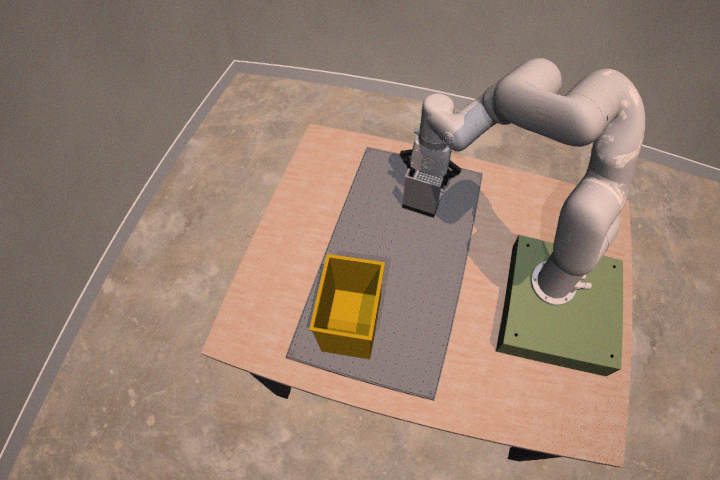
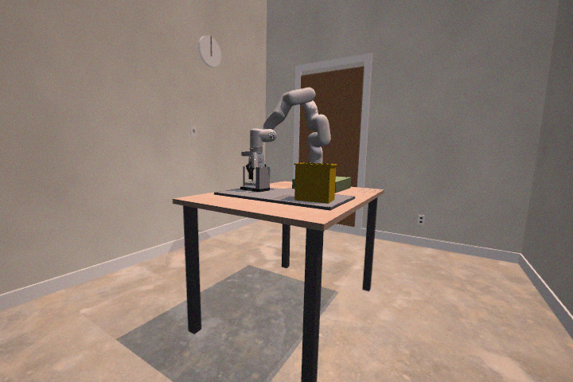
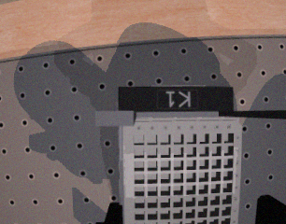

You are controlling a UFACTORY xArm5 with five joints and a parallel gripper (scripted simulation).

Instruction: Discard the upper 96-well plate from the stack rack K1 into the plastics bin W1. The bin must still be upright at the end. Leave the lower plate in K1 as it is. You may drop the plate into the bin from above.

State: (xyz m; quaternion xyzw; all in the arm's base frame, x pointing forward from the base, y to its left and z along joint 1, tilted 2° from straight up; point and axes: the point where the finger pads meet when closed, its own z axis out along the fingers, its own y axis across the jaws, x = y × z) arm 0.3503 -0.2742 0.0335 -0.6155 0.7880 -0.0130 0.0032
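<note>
The grey stack rack K1 (image 1: 422,195) stands at the far end of the grey perforated mat (image 1: 397,266). Its upper 96-well plate (image 3: 180,189) is white with a grid of dark wells, and shows from above in the wrist view under the black K1 label (image 3: 176,99). The lower plate is hidden beneath it. My gripper (image 1: 429,172) is open, low over the rack, with a dark finger on each side of the upper plate (image 1: 428,179); whether they touch it I cannot tell. The yellow bin W1 (image 1: 348,303) stands upright at the near left of the mat.
The arm's green base block (image 1: 565,305) sits on the right side of the wooden table (image 1: 429,283). In the side view the rack (image 2: 256,178) stands left of the bin (image 2: 314,181).
</note>
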